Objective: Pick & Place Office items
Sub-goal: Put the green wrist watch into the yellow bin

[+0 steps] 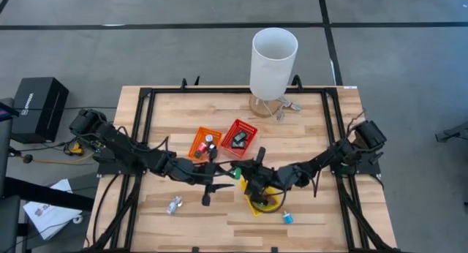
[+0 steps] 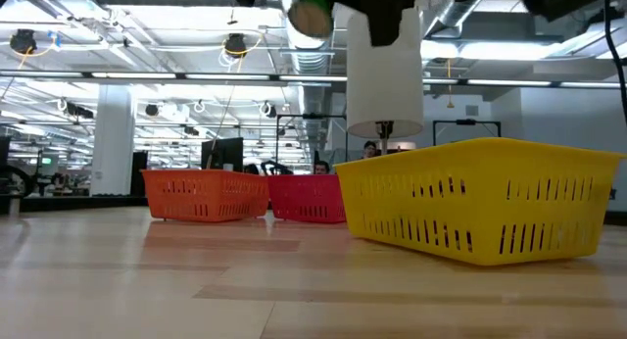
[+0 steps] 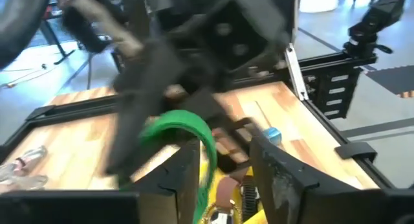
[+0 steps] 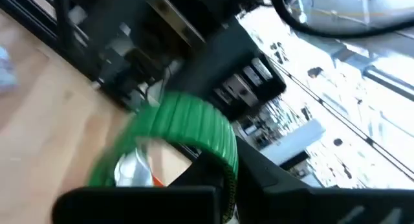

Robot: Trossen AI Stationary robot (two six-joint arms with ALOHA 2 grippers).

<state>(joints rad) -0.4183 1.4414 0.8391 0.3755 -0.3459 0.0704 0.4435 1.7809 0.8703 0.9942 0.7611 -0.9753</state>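
A green ring (image 1: 236, 172) hangs in the air above the table's middle, between my two grippers. My right gripper (image 1: 246, 178) comes from the right and is shut on the green ring (image 4: 187, 123). My left gripper (image 1: 221, 175) comes from the left. Its fingers are open (image 3: 226, 175) and stand on either side of the green ring's (image 3: 184, 127) near edge. A blue block (image 1: 287, 217) and a silvery clip (image 1: 175, 205) lie on the wood. Small items sit in the orange basket (image 1: 197, 140), the red basket (image 1: 248, 129) and the yellow basket (image 1: 257, 207). My right gripper holds the green ring by its band (image 4: 226, 166), which runs down between the two fingers. The ring stands up from the fingers, lifted clear of the table. My left gripper has the ring's edge (image 3: 208, 162) close beside one finger (image 3: 184, 179); whether they touch, I cannot tell.
A tall white cylinder (image 1: 273, 61) stands at the far edge with silvery clips (image 1: 287, 107) beside its foot. The yellow basket (image 2: 480, 207) sits under my right arm, and the orange basket (image 2: 201, 195) and red basket (image 2: 304, 197) lie farther back. A black frame (image 1: 146, 107) borders the table.
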